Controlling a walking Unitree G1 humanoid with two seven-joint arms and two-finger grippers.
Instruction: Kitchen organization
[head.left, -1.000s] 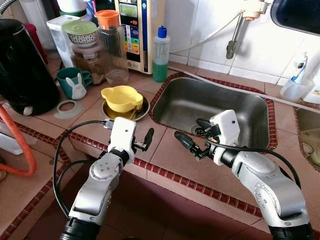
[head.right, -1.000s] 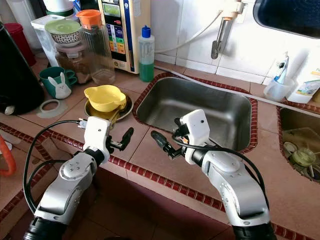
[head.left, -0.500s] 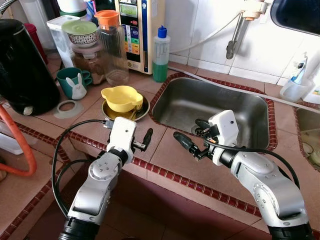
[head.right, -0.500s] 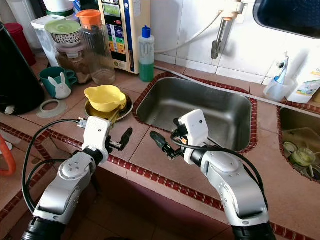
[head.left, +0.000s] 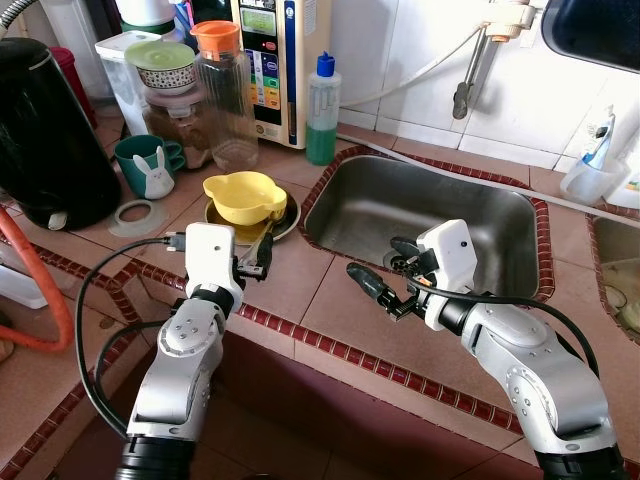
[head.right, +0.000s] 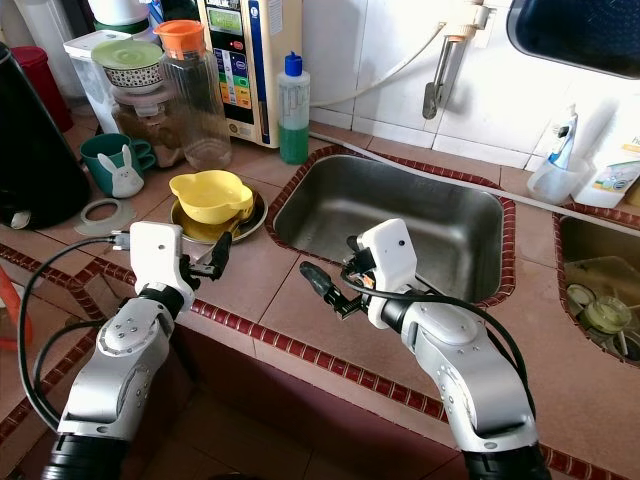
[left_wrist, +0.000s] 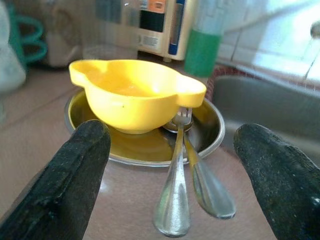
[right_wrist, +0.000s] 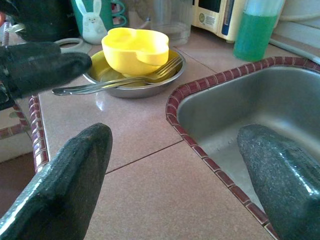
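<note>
— Yellow bowl: where?
— On the tiled tabletop, inside a metal dish, at nine o'clock from the steel sink.
— And the end effectors?
— Left end effector spread wide, low over the tabletop, just short of the dish at its six o'clock. Right end effector spread too, above the tabletop by the sink's near rim.
— Smaller things?
— Fork and spoon resting in the dish, handles out over its rim toward the left fingers, apart from them.
</note>
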